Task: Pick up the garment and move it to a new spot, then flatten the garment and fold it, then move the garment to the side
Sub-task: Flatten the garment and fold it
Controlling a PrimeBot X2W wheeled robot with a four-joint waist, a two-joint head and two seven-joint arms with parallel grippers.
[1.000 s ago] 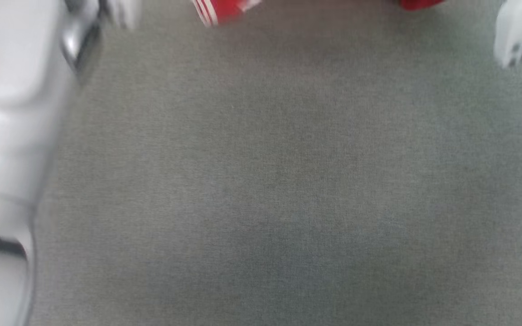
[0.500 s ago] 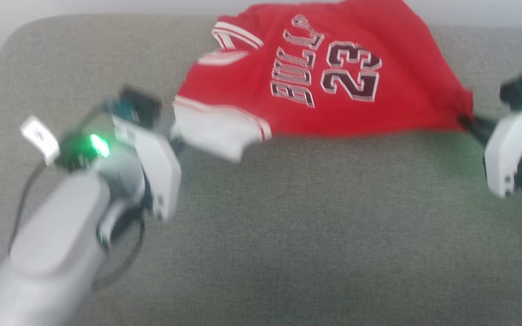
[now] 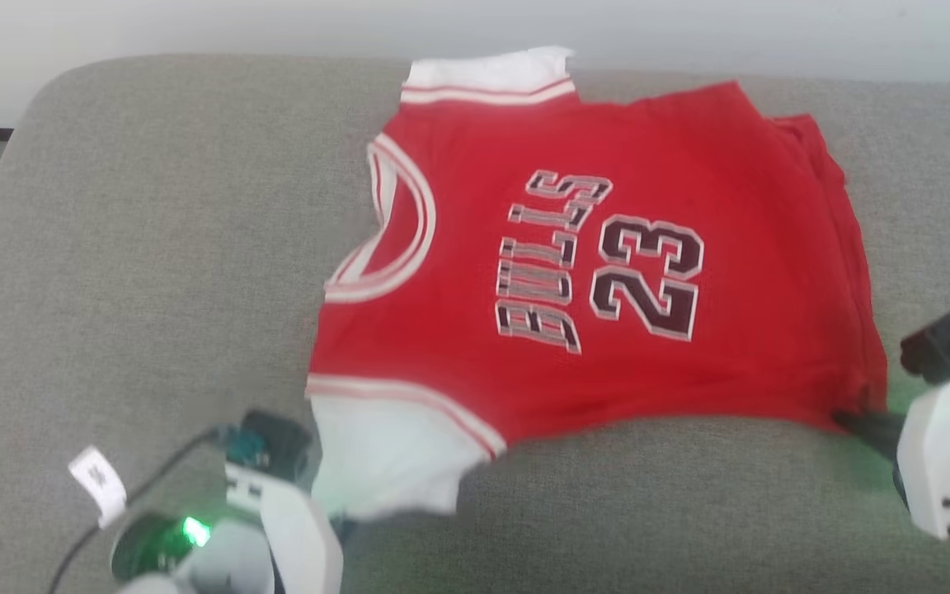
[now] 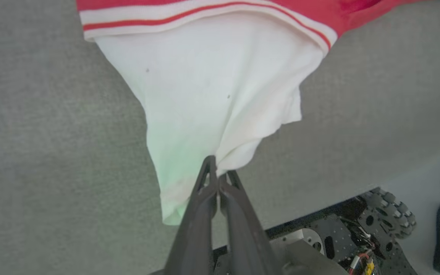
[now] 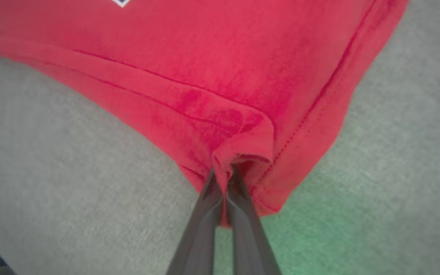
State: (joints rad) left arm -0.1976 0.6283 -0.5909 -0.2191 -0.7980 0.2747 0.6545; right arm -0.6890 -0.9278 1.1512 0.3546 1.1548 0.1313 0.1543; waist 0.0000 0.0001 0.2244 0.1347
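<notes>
Garment (image 3: 607,272): a bright red jersey with white shoulder panels and red-and-white stripe trim, lettering and number facing up. It lies sideways across the middle of a grey upholstered cushion (image 3: 153,247), neck opening toward the robot's left, hem toward its right. The main panel is spread open and mostly smooth. Defects noted: the near edge bows inward between the two grip points, the near white panel is drawn into a gathered cone, and the hem side shows a doubled, rumpled layer along its far edge.

Left gripper (image 4: 217,172): fingers pressed together, pinching the lower tip of the near white panel. The cloth fans out from the pinch.

Right gripper (image 5: 225,179): fingers pressed together on the near red hem corner, which is bunched into a small fold at the tips.

Surroundings: a pale wall runs behind the cushion. A white tag (image 3: 97,483) hangs on the left arm's cable. Part of the robot's wheeled base (image 4: 357,236) shows beyond the cushion edge in the left wrist view.

Assessment of progress: the garment appears placed at its working spot and flattening is under way, with both near corners held taut. No fold is made. Outstanding, in my judgement: release and smooth the two corners, fold the garment, then move it aside.
</notes>
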